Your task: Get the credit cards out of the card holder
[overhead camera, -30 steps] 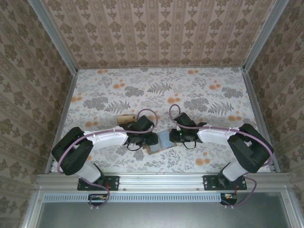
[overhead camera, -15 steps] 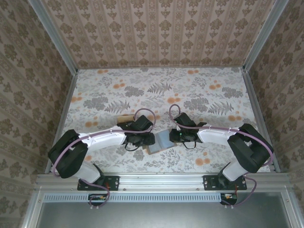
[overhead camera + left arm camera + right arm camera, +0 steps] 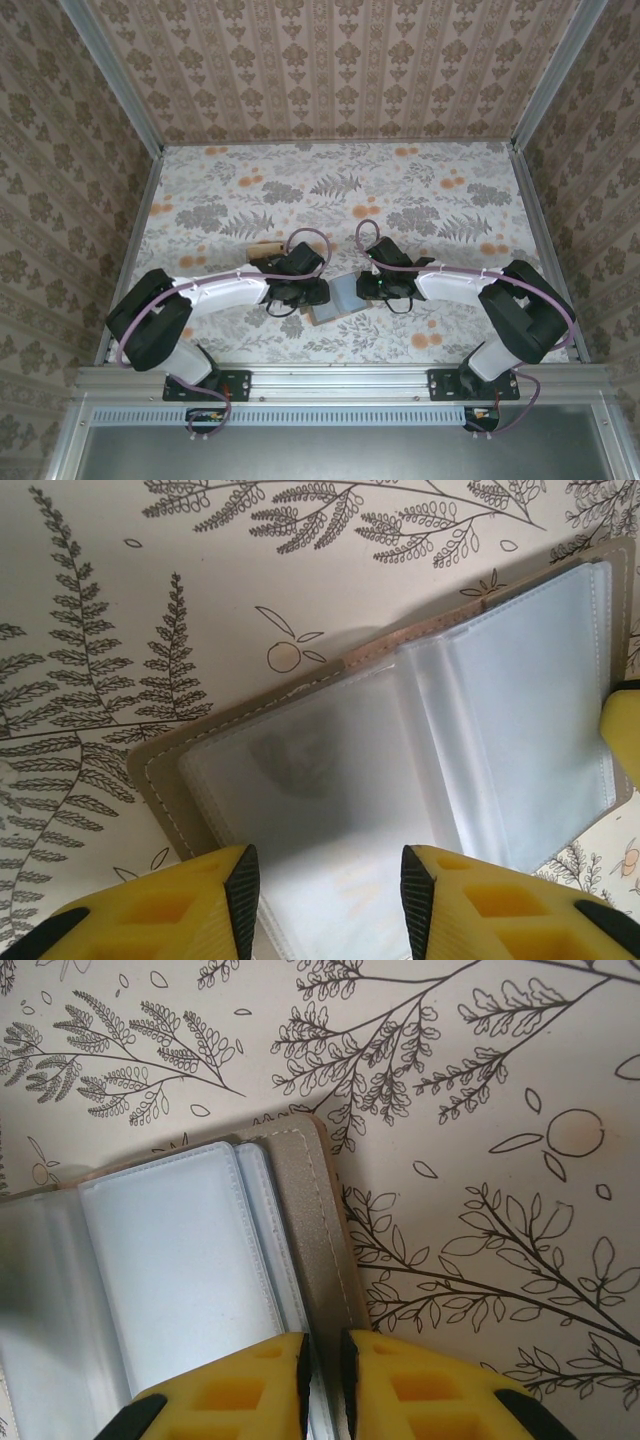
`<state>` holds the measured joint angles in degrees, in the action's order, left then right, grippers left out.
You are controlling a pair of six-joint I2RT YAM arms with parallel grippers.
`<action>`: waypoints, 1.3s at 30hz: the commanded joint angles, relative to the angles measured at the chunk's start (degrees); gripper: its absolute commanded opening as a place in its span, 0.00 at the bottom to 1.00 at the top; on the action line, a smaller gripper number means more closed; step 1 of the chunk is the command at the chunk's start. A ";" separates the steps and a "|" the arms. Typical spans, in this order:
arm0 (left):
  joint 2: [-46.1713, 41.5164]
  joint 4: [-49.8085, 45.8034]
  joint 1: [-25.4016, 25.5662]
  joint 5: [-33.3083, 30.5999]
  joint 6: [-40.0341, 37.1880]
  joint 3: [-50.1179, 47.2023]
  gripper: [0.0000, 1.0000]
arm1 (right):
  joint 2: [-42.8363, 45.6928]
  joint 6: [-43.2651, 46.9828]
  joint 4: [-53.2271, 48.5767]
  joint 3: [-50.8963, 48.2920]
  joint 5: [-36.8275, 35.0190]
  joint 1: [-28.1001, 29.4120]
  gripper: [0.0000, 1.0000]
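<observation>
The card holder [image 3: 340,300] lies open on the table between my two grippers, tan cover down and clear sleeves [image 3: 500,700] up. My left gripper [image 3: 330,900] hangs open over the near panel, one finger on each side of its frosted sleeve [image 3: 330,770]. A dark smudge shows through that sleeve, and I cannot tell whether a card is inside. My right gripper [image 3: 325,1375] is shut on the edge of the holder's tan cover [image 3: 325,1220]. A tan-orange credit card [image 3: 265,247] lies flat on the table behind my left arm.
The floral tablecloth [image 3: 400,190] stretches open toward the back. Patterned walls and metal rails [image 3: 135,240] close the table in at the left, right and far sides. The tip of my right gripper's finger [image 3: 625,730] shows at the holder's far edge.
The left gripper's jaws have narrowed a little over the sleeve, and the left arm shifted slightly. The right gripper and the holder have stayed put.
</observation>
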<state>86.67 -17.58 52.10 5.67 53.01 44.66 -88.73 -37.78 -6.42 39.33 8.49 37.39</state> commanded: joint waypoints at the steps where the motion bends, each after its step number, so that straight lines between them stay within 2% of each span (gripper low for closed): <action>1: 1.38 -1.27 -0.01 0.44 -0.03 0.07 0.44 | -2.68 -0.58 -4.31 -0.84 1.38 1.44 0.22; 18: 2.95 -2.92 0.02 0.28 0.47 0.98 0.41 | -2.92 -0.63 -4.22 -0.84 1.38 1.40 0.22; 39: 3.01 6.90 0.11 5.14 -2.51 2.15 0.47 | -2.95 -0.81 -3.94 -1.03 1.18 1.73 0.22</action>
<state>89.10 -15.79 52.01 8.14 52.21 45.47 -88.88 -37.78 -6.48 39.42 8.47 37.41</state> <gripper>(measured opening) 0.473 0.216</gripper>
